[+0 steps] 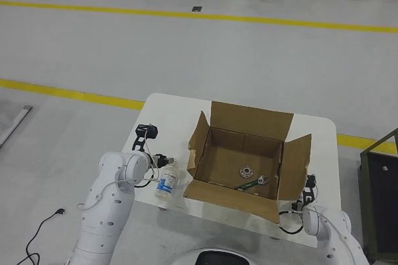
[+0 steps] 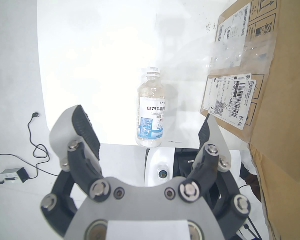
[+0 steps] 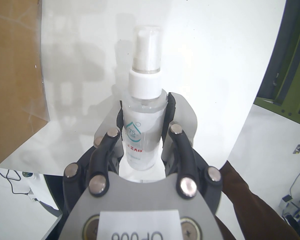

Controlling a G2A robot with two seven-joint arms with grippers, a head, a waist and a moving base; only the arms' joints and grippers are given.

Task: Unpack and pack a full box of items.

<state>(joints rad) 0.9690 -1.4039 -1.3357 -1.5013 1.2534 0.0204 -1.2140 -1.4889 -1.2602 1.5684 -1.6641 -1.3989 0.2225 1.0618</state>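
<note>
Base hidden, a spray bottle sits between the opening fingers of the right hand; the left hand gapes wide before a labelled bottle.

The table is white, the floor pale grey crossed by yellow lines, and the box is plain brown cardboard with white labels printed in black barcodes; the wrench is green and silver, the disc grey. The bottle is clear with a white cap and a white label banded in blue, while the spray bottle is clear with a white collar, a teal drop mark and red lettering. The left gripper and right gripper are silver-grey and black, the left one's pads black and ribbed.
</note>
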